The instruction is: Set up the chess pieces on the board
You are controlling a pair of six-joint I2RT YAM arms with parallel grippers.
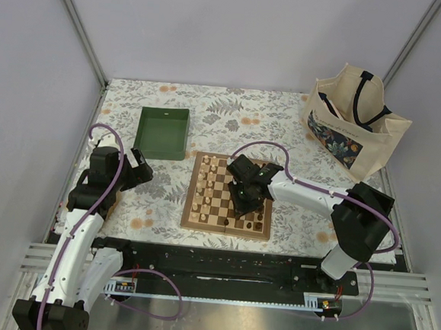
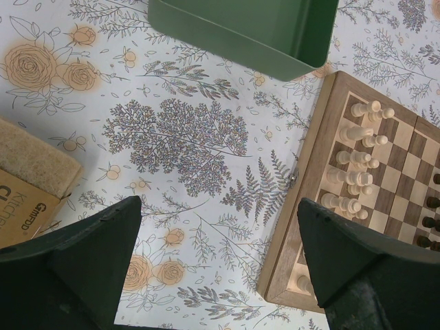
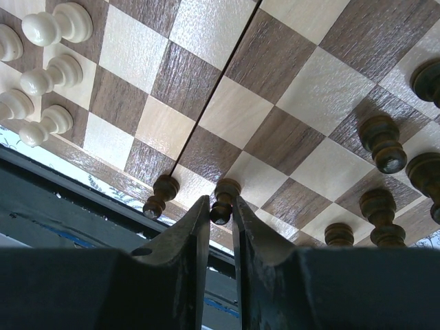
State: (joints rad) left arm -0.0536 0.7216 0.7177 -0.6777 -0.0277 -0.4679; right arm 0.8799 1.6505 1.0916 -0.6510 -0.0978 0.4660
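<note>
The board [image 1: 218, 182] lies mid-table, pale chess pieces [image 1: 209, 187] along its left side and dark ones [image 1: 259, 214] on its right. My right gripper [image 1: 245, 207] is low over the board's near part. In the right wrist view it [image 3: 221, 210] is shut on the head of a dark pawn [image 3: 225, 194] whose base rests on a near-edge square; another dark pawn [image 3: 162, 194] stands just left of it. My left gripper [image 2: 220, 275] is open and empty above the cloth, left of the board [image 2: 323, 227] and its pale pieces [image 2: 357, 158].
A green tray [image 1: 163, 132] sits at the back left, also in the left wrist view [image 2: 240, 34]. A cream tote bag [image 1: 358, 118] stands at the back right. A sponge and cardboard box [image 2: 27, 185] lie left of my left gripper. More dark pieces [image 3: 381, 141] stand right of my right fingers.
</note>
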